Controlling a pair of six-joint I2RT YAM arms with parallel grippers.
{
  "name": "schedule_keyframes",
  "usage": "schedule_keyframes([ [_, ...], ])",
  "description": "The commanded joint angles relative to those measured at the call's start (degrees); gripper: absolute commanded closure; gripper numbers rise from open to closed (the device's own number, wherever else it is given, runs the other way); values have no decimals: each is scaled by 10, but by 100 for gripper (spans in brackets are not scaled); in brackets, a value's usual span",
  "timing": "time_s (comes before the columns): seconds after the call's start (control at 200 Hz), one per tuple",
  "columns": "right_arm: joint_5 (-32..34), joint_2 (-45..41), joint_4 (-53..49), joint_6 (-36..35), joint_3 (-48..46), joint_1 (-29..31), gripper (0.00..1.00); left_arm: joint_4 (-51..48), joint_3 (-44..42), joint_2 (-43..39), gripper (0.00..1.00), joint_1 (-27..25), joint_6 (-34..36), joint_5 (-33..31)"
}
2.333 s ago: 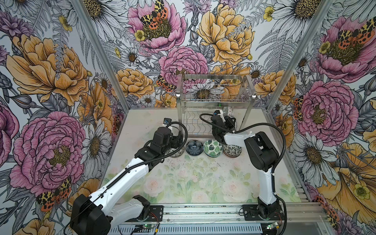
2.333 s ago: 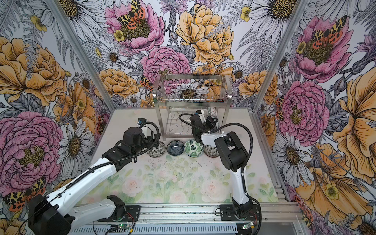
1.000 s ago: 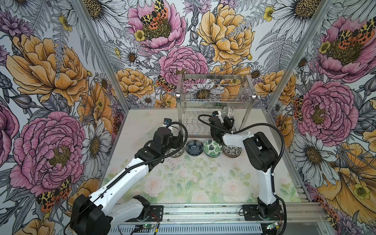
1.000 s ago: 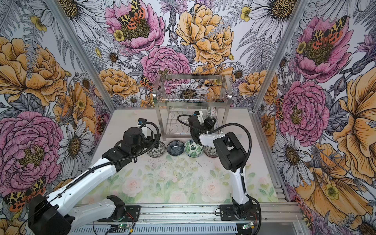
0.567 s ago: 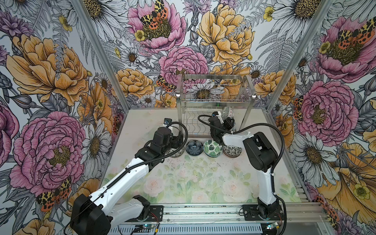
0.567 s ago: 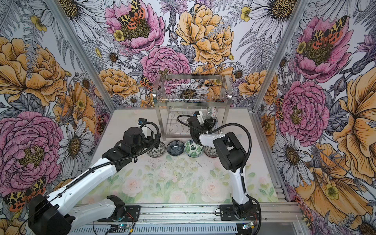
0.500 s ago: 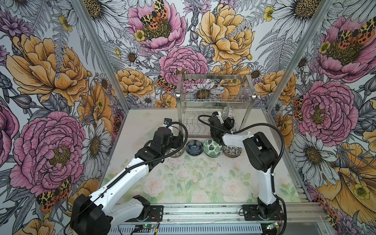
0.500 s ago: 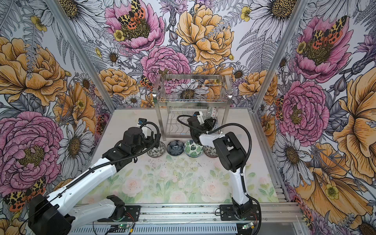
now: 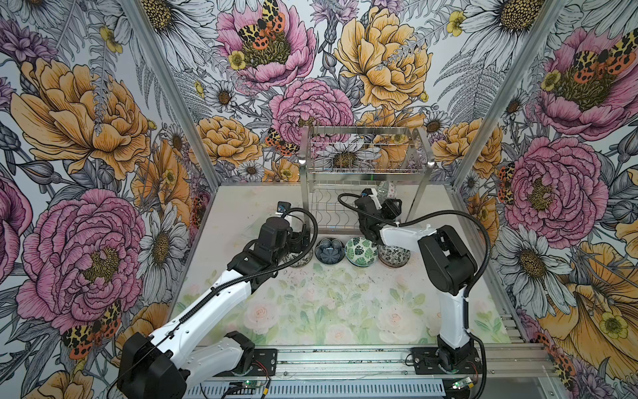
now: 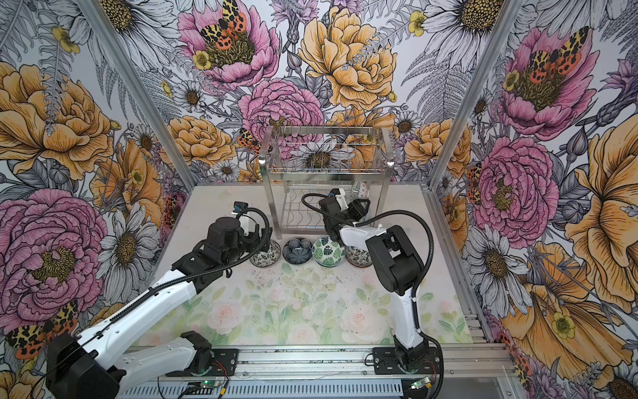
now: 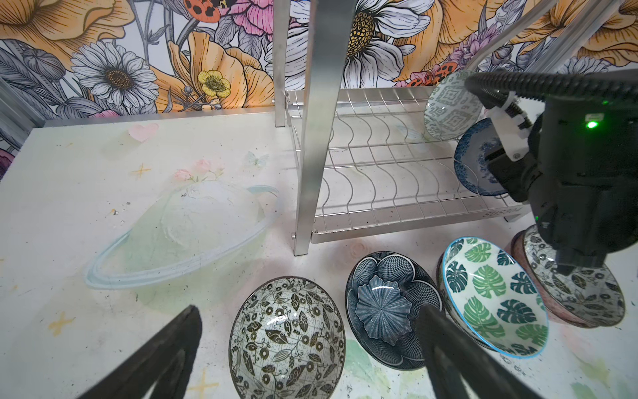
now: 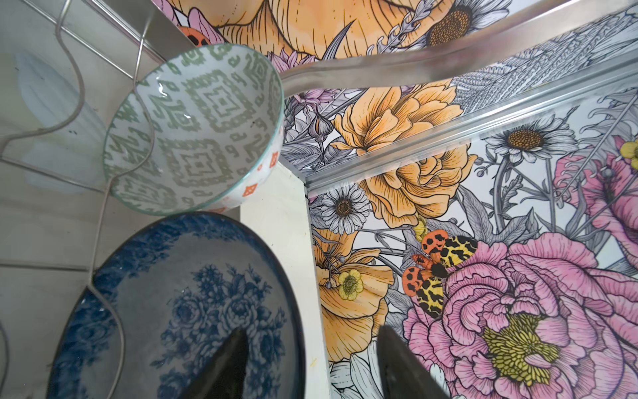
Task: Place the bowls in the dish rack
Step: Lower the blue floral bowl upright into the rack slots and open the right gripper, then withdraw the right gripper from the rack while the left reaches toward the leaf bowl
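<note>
1. Stainless-steel wire forms the dish rack (image 9: 366, 162). It stands at the back of the table (image 9: 310, 304), just above the middle of the frame in both top views.
2. At the right end of the rack's lower tier in a top view, we see a green-patterned bowl (image 12: 193, 127). It stands on edge among the wavy dividers.
3. Just beside it a blue floral bowl (image 12: 179, 311) also stands on edge in that tier, and a wavy wire crosses its face in the right wrist view.
4. The right pincer (image 12: 312, 331) straddles the blue floral bowl's rim, one finger over the inside and the other outside. The jaws are parted with space on either side of the rim, so we read it as not gripping.
5. Four more bowls sit upright in a row on the table in front of the rack, near the middle of the frame. From left to right they are a black-and-white floral bowl (image 11: 288, 340), a dark blue bowl (image 11: 383, 307), a green leaf bowl (image 11: 493, 297) and a second floral bowl (image 11: 580, 297) with a pinkish outside.
6. The second floral bowl lies partly under the right arm (image 9: 400, 235).
7. The left pincer (image 11: 309, 311) hangs over the black-and-white floral bowl with its jaws wide — holding nothing. One finger is above bare table and the other above the dark blue bowl's edge.
</note>
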Motion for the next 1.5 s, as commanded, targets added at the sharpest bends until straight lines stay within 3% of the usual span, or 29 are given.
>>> schedule_keyframes([
  [0.0,-29,-45,-37,36,0,6,26,9,-8,-13,1,4,-9,6],
  [0.155,-71,-76,-55,58,-14,12,13,4,-7,-16,1,3,-9,3],
  [0.21,-91,-88,-57,62,-22,15,0,3,-6,-17,1,3,-9,3],
  [0.59,-208,-185,-89,128,-85,45,0,-8,5,-13,1,-4,-12,-2],
  [0.911,-360,-350,-127,219,-173,55,0,-5,18,16,1,-30,-17,-7],
  [1.066,-372,-422,-155,261,-211,52,0,12,24,46,1,-52,-28,-4],
  [1.191,-387,-466,-174,292,-236,36,0,35,26,79,1,-65,-44,17],
  [1.366,-483,-504,-180,349,-255,-26,0,42,51,141,1,-86,-55,57],
  [1.496,-504,-504,-188,360,-247,-46,0,43,73,187,1,-112,-57,64],
])
